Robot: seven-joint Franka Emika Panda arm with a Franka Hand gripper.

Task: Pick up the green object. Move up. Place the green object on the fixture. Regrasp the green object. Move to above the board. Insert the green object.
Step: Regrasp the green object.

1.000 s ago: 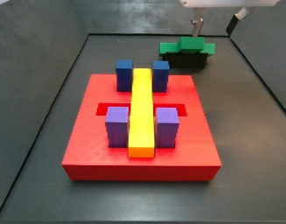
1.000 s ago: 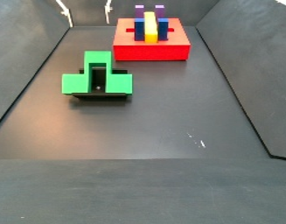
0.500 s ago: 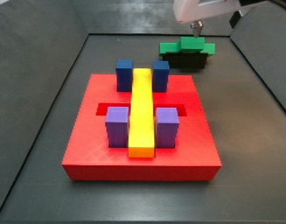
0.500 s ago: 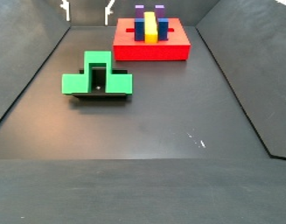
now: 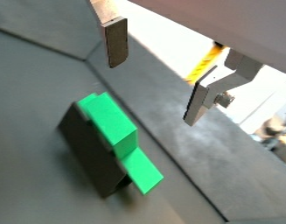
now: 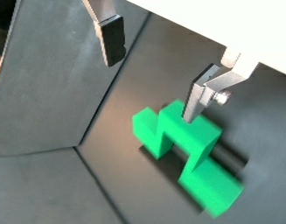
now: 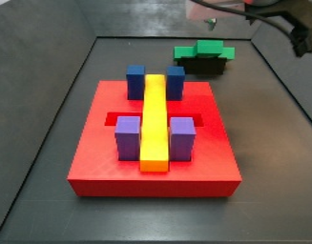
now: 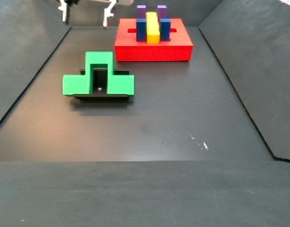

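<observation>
Regrasp pending: green piece [image 8: 98,78] sitting on fixture [image 7: 204,66].
Gripper [image 5: 156,77] hovering above it, fingers spread wide, empty; should be centring over the raised middle before descending.

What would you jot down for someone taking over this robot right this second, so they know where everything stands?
Gripper: open, holding nothing, hanging in the air above the green object.
Green object: resting on the dark fixture on the floor, apart from the board.
Board: red slab with blue and purple blocks and the yellow bar lying along its middle.
Done: the green object is already placed on the fixture.
Left: regrasp it, carry it above the board, insert it.
</observation>
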